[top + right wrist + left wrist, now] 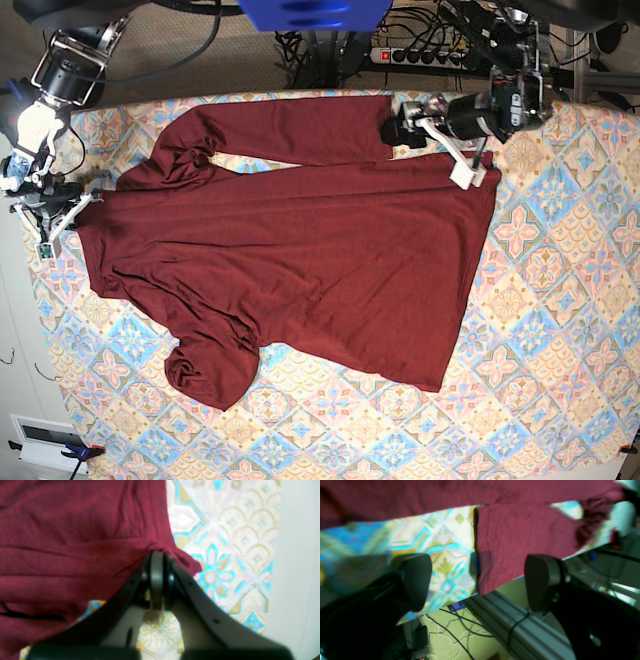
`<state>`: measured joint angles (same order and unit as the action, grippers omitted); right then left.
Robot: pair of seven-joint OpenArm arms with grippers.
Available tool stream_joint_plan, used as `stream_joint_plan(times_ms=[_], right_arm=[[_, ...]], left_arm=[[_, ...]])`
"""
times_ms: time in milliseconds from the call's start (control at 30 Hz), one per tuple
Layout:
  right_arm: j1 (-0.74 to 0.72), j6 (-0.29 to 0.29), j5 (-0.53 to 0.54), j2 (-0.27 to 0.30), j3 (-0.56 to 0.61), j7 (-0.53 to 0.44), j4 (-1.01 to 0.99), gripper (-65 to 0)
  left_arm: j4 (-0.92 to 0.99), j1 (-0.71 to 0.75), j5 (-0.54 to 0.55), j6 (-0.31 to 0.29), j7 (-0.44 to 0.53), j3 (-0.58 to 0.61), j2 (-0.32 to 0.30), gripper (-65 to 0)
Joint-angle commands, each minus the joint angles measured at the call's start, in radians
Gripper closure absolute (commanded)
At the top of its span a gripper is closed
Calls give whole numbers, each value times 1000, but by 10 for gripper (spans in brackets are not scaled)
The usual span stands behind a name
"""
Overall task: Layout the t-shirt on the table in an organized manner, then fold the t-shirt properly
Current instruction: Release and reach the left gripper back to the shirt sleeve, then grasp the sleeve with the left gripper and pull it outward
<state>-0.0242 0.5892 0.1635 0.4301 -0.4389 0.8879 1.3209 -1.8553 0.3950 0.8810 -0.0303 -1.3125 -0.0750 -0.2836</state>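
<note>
The dark maroon t-shirt (pixel 300 250) lies spread over the patterned table (pixel 560 300). One sleeve stretches along the far edge and the other is bunched at the near left. My left gripper (pixel 405 125) hovers at the end of the far sleeve. In the left wrist view the left gripper (pixel 480 580) stands open, its fingers (pixel 416 580) wide apart. The t-shirt sleeve (pixel 520 537) lies flat on the table (pixel 440 542) just beyond them, not held. My right gripper (pixel 85 200) is at the shirt's left edge. The right wrist view shows the right gripper (pixel 157 555) shut on a pinched fold of the t-shirt (pixel 75 542).
An aluminium rail (pixel 520 625) and floor cables (pixel 455 627) lie just past the table edge under the left gripper. A power strip with plugs (pixel 420 55) sits behind the table. A white surface (pixel 297 567) borders the table beside the right gripper.
</note>
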Motion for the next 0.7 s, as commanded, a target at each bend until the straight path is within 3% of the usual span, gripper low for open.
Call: stream_joint_plan(times_ms=[0, 167, 433, 500, 667], right_arm=[[-16, -4, 11, 22, -7, -22, 16, 0], [-15, -4, 11, 22, -7, -22, 16, 0], [-15, -4, 11, 23, -8, -22, 16, 0], [-13, -4, 11, 23, -21, -22, 16, 0], [-13, -4, 11, 23, -71, -19, 16, 0]], left_arm=[[-11, -5, -10, -3, 4, 13, 8, -521], [98, -46, -84, -3, 4, 93, 33, -521], [174, -86, -87, -1, 1, 212, 33, -497], [191, -86, -87, -1, 1, 235, 31, -403], [188, -77, -82, -9, 3, 251, 20, -63]])
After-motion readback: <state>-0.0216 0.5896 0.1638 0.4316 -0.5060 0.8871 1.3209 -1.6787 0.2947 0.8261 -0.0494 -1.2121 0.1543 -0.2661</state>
